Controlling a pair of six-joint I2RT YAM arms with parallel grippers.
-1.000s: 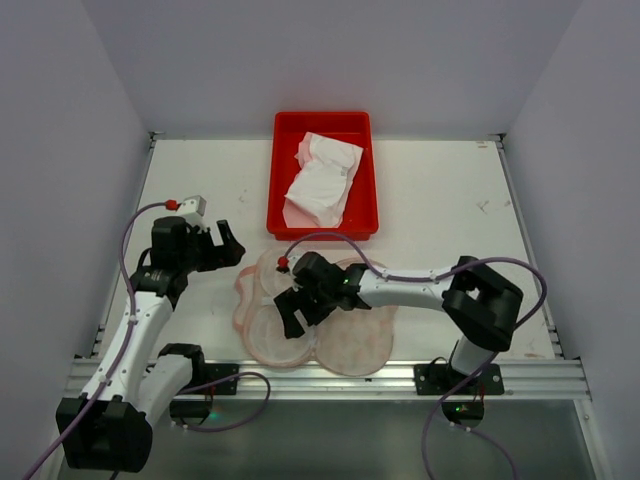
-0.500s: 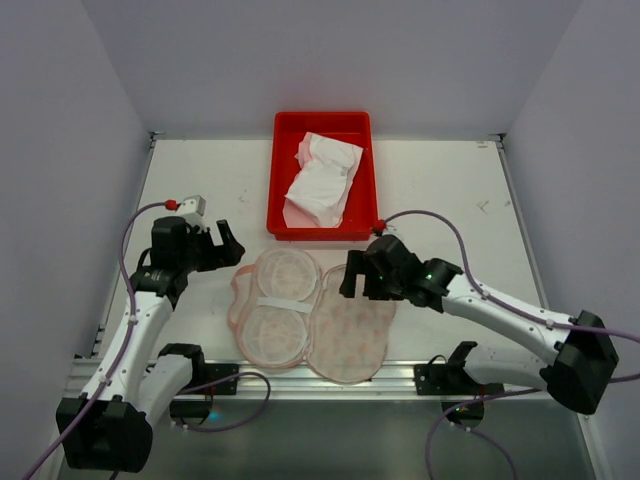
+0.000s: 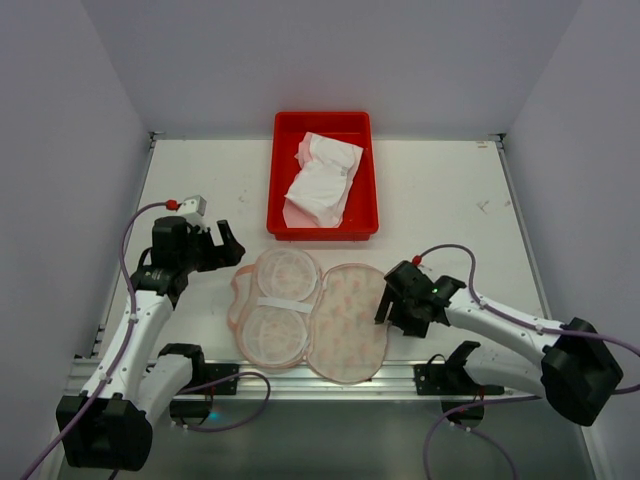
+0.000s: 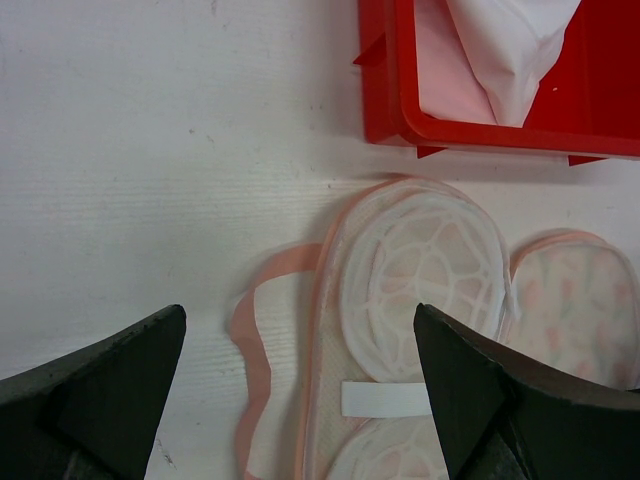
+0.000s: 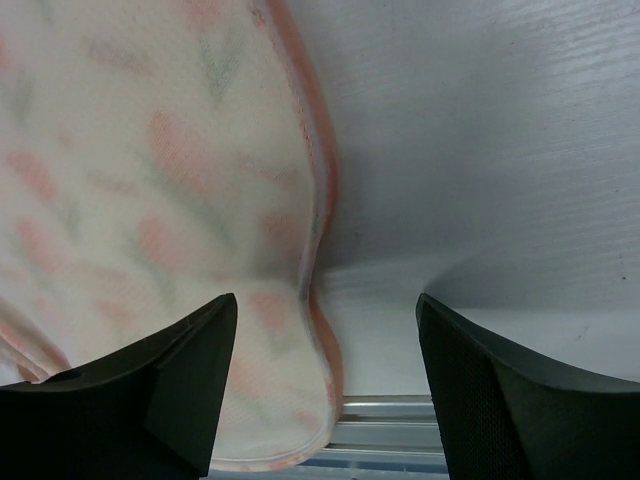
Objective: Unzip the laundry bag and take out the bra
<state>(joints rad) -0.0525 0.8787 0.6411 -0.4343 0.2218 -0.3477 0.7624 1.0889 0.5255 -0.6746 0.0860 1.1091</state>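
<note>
The laundry bag (image 3: 350, 320) lies unzipped and spread flat at the near middle of the table. Its left half (image 3: 275, 305) shows white mesh domes and its right half shows the orange print. The bra (image 3: 322, 180), white and pale pink, lies crumpled in the red tray (image 3: 368, 180) behind the bag. My left gripper (image 3: 225, 245) is open and empty, just left of the bag; its view shows the mesh dome (image 4: 420, 260) and pink loop (image 4: 250, 330). My right gripper (image 3: 392, 300) is open and empty at the bag's right edge (image 5: 150, 200).
The red tray's near corner (image 4: 390, 70) and the bra (image 4: 510, 40) show in the left wrist view. The table's metal front rail (image 5: 400, 410) runs just past the bag's near end. Grey walls close in the table on three sides.
My right arm has swung off the middle of the bag to its right edge and drawn back toward the right. The bag's printed half now lies fully in view. The left arm has not moved.
</note>
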